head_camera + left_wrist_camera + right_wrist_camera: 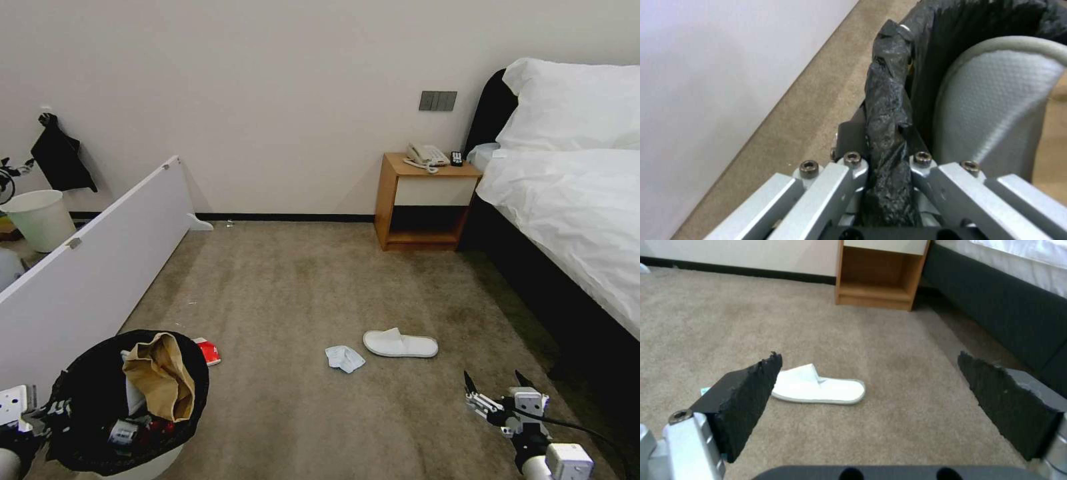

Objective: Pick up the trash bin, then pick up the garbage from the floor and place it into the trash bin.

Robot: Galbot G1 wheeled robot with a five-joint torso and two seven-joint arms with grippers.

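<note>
— Head view first: what's the bin like?
— The trash bin [133,460] sits at the lower left of the frame, white, lined with a black bag over its rim. A crumpled brown paper bag [160,377] sticks out of it, with a red can and a small bottle lower inside. A red-white packet [209,351] lies on the floor [300,280] just beside the bin. Near the middle, a white slipper [400,344] and a pale-blue tissue [345,358] lie close together.
— And the arms?
— The left gripper [30,420] is at the bin's rim, bottom left. The right gripper [497,385] hangs low at the bottom right, fingers spread.
— Left wrist view?
— The left gripper [889,150] is clamped on the bin's bag-covered rim [889,110]; a second white slipper [996,110] stands inside.
— Right wrist view?
— The dark fingers [746,396] stand wide apart, gripping nothing, with the slipper [818,388] on the carpet ahead, left of centre.
</note>
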